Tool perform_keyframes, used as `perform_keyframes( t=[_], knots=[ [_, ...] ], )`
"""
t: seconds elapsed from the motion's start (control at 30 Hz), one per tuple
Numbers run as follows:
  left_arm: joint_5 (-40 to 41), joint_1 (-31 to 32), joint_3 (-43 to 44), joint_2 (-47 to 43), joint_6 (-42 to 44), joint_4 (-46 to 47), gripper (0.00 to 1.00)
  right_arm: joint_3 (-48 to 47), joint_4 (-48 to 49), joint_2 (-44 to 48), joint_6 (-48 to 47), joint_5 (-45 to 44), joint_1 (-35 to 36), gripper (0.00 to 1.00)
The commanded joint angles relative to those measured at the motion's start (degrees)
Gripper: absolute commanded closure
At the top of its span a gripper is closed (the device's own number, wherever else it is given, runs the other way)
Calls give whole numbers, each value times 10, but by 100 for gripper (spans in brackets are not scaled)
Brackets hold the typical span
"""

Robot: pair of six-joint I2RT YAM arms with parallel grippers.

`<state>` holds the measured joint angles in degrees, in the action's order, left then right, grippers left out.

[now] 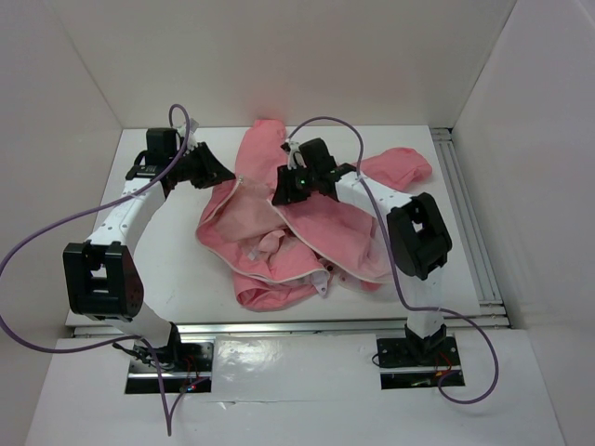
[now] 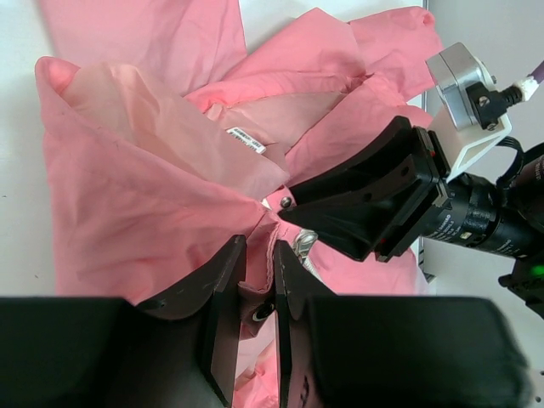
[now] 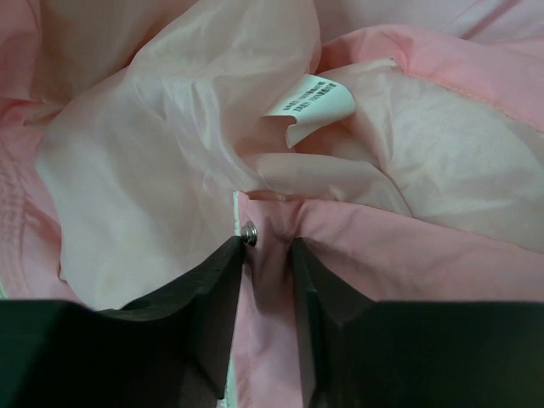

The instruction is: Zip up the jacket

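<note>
jacket (image 1: 307, 237) fabric sits btwn left fingers (image 2: 223, 297) & btwn right fingers (image 3: 212, 297).

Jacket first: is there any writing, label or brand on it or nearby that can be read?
White label on the lining of the jacket: rows of small dark print, too blurred to read.
No other words, numbers or signs show in any view.
</note>
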<state>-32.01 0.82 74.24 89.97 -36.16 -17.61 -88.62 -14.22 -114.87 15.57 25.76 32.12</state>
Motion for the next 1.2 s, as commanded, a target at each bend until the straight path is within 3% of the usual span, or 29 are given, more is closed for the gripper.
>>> perform_keyframes(
  t=[0.0, 0.3, 0.77, 0.9, 1.07, 1.17],
  knots=[
    [-4, -1, 3, -17, 8, 7, 100, -9, 15, 28, 4, -25, 7, 65],
    [-4, -1, 3, -23, 19, 7, 100, 69, 8, 132, 4, -103, -13, 66],
    [-11, 9, 15, -23, 7, 8, 100, 165, 34, 246, 28, -95, -57, 71],
    [-11, 9, 21, -23, 7, 8, 100, 116, 11, 209, 20, -77, -38, 57],
    [-11, 15, 21, -23, 2, 8, 100, 34, -11, 123, -9, -77, 0, 32],
    [-11, 15, 21, -23, 2, 8, 100, 1, -18, 84, -15, -77, 5, 28]
  ],
)
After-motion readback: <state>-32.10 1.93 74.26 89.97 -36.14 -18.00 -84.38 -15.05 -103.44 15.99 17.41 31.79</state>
